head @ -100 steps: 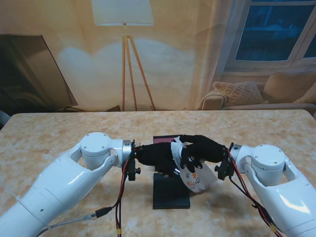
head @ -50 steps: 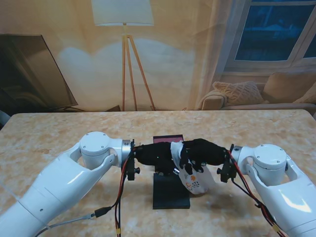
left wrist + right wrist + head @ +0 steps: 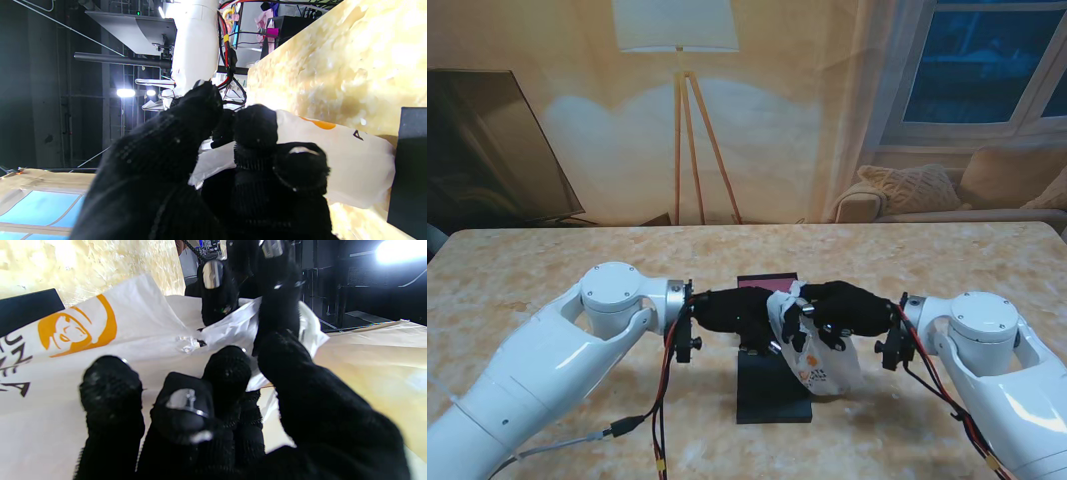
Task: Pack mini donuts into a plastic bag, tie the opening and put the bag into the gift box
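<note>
A white plastic bag (image 3: pixel 819 366) with orange and black print hangs between both black-gloved hands above the middle of the table. My left hand (image 3: pixel 739 313) is shut on the bag's gathered neck from the left, and my right hand (image 3: pixel 842 308) is shut on the same neck from the right. In the left wrist view the bag (image 3: pixel 337 160) bulges past my closed fingers (image 3: pixel 257 133). The right wrist view shows the bag (image 3: pixel 100 340) with its crumpled top pinched under my fingers (image 3: pixel 280 306). The donuts stay hidden. A black gift box (image 3: pixel 772 395) lies under the bag.
A dark red panel (image 3: pixel 762 281), perhaps the box lid's inside, shows just beyond my hands. The marbled table (image 3: pixel 547 270) stretches to both sides. Cables (image 3: pixel 665 400) hang from my left wrist near the box.
Both hands have shifted a little, still holding the bag's neck. The left elbow has swung outward to the left. The bag hangs about as high as before over the box.
</note>
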Action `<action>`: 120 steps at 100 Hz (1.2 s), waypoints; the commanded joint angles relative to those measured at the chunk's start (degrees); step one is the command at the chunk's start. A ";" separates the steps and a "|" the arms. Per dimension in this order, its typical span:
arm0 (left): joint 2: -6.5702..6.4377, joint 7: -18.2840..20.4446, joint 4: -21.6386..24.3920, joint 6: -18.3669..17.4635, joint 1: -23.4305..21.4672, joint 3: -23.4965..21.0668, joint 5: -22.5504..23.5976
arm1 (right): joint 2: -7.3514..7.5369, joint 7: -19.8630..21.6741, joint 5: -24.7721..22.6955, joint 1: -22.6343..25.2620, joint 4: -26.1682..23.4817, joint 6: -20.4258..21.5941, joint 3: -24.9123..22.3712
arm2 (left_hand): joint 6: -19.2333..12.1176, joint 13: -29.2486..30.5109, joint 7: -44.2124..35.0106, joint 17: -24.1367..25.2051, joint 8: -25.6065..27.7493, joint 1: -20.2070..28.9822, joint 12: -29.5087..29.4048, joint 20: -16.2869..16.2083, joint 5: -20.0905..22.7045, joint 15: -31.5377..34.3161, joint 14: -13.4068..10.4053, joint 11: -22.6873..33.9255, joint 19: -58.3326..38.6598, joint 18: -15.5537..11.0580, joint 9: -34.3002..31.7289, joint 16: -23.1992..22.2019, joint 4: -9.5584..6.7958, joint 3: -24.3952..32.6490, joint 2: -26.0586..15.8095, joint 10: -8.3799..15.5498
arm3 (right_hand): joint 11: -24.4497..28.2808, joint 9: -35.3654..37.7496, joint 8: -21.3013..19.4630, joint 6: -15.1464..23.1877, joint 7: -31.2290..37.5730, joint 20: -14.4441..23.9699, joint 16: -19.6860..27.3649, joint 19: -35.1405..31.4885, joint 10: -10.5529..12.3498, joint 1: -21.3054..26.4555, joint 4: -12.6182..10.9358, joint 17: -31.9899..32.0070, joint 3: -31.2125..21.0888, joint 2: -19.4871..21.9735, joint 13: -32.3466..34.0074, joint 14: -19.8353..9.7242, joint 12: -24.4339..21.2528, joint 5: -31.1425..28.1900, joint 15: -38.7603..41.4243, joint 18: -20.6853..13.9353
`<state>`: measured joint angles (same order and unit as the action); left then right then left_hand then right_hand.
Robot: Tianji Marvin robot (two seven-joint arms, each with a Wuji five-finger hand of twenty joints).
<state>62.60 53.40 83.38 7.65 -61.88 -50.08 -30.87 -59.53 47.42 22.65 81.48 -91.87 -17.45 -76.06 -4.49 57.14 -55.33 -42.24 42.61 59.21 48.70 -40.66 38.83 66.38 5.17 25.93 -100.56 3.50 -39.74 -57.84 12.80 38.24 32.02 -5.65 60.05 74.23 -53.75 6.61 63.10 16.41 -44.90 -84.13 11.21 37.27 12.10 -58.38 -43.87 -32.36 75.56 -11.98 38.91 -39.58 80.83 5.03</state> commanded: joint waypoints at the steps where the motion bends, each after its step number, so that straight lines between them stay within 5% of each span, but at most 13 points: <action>1: -0.13 0.37 0.34 0.34 0.15 -0.36 0.42 | 0.33 1.73 -0.16 0.80 -0.62 -0.24 -0.39 | -0.02 -0.60 0.56 0.94 -0.53 1.28 2.42 -1.58 -1.31 -0.94 1.43 0.74 -0.58 -4.61 0.67 -1.64 -0.89 -1.23 -0.31 -0.72 | 1.92 2.49 -2.10 3.03 2.61 0.48 -1.27 -2.07 1.05 -0.92 1.50 0.03 2.72 0.23 0.55 -3.73 0.64 -2.07 2.49 0.53; 37: -0.86 -1.36 0.87 -0.07 0.35 -0.42 4.51 | 2.47 9.92 -2.33 0.79 -0.10 2.28 -2.40 | 2.44 -1.82 0.55 2.99 -0.83 1.42 10.71 -3.13 -1.96 -4.65 1.87 0.49 3.29 -2.94 -1.60 -1.91 -0.94 -1.52 -0.78 -1.78 | 3.49 3.36 -9.18 5.77 3.14 0.30 -1.97 -1.81 1.98 -1.69 -0.27 1.76 8.01 4.68 0.46 -3.08 2.00 -6.62 3.87 1.52; 61: -1.38 -1.93 1.18 -0.45 0.36 -0.81 6.91 | 3.88 15.16 -4.19 -0.15 1.10 3.28 -3.16 | 2.41 -3.34 0.47 5.34 -0.16 1.70 10.84 -3.61 -2.58 -8.72 3.18 -0.29 7.11 -0.51 -1.59 -1.26 -1.10 -2.07 -1.36 -1.82 | 1.07 -1.29 -16.46 8.74 4.24 1.47 1.22 1.36 -0.02 -1.85 -1.88 8.67 12.28 7.74 0.32 2.03 3.61 -7.73 -2.71 3.42; 80: -1.58 -2.94 2.01 -0.10 -0.46 -1.71 8.07 | 4.81 16.04 -8.56 -0.36 0.84 5.85 -3.72 | 2.78 -4.07 0.55 6.49 0.39 2.35 10.24 -4.17 -3.03 -12.88 4.16 -0.62 10.53 1.02 -1.45 0.01 -1.37 -2.70 -1.92 -2.29 | -1.03 -3.81 -21.81 10.99 8.97 2.89 3.15 3.99 -0.35 -5.97 -5.38 11.75 11.01 8.09 0.30 4.13 4.26 -11.26 -8.94 4.36; 95: -1.46 -4.79 2.97 1.45 -1.56 -2.47 8.70 | 5.43 16.38 -12.03 -0.57 0.94 9.07 -3.67 | 4.03 -2.10 -0.27 3.83 1.98 3.06 10.18 -2.07 -4.28 -17.23 4.58 -1.13 15.22 2.44 -3.43 3.32 -1.81 -3.24 -2.23 -4.18 | -3.16 -6.20 -26.33 11.90 15.89 3.67 3.37 6.37 -1.20 -7.85 -6.33 14.20 9.57 6.56 -1.88 5.18 3.96 -15.86 -13.43 5.32; 120: -0.85 -9.62 4.89 3.58 -3.84 -3.74 9.83 | 5.79 15.73 -15.00 -0.29 0.32 12.16 -4.01 | 4.15 4.78 -9.98 -5.01 12.62 1.80 9.40 5.39 -7.30 -22.27 4.26 -1.27 19.30 3.39 -12.04 10.17 -1.46 -1.78 0.22 -6.32 | -3.96 -6.76 -26.74 11.61 18.20 4.02 3.22 7.57 -1.27 -8.36 -6.21 15.28 8.48 5.69 -2.81 4.96 3.95 -17.69 -15.06 5.60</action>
<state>62.05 43.04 88.24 10.83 -65.46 -53.37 -21.63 -54.19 62.02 6.99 80.62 -91.90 -4.51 -79.84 3.58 59.58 -56.57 -44.58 52.24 60.70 58.55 -37.33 33.00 45.20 8.48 23.41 -82.48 7.93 -47.07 -49.38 12.15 36.26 30.77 -5.99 56.27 68.16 -80.17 16.97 68.29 19.55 -42.53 -76.62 9.35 30.64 6.93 -43.32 -35.09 -25.58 72.26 -6.66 42.07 -48.00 65.70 10.60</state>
